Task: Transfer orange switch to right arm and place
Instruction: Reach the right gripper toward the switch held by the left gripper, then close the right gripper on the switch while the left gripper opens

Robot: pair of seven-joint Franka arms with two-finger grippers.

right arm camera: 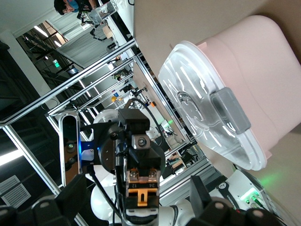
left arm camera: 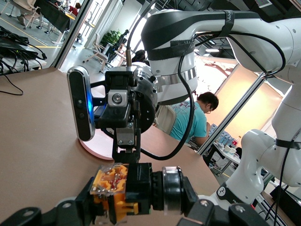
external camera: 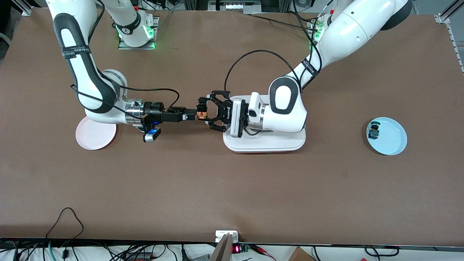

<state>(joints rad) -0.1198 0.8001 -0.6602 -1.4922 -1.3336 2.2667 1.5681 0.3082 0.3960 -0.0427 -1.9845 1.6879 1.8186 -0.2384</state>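
The orange switch (external camera: 202, 115) is held in the air over the table's middle, between the pink plate and the pink box. My left gripper (external camera: 203, 113) is shut on it end to end, one pad on the orange end and one on the ringed black end, as the left wrist view shows (left arm camera: 113, 183). My right gripper (external camera: 194, 116) reaches in from the right arm's end and is open. Its fingers (right arm camera: 70, 193) stand on either side of the switch (right arm camera: 143, 195) with gaps showing.
A pink plate (external camera: 95, 135) lies under the right arm's wrist. A pink box with a clear lid stands under the left arm's wrist. A light blue plate (external camera: 393, 141) toward the left arm's end holds a small blue-green and black part (external camera: 373, 131).
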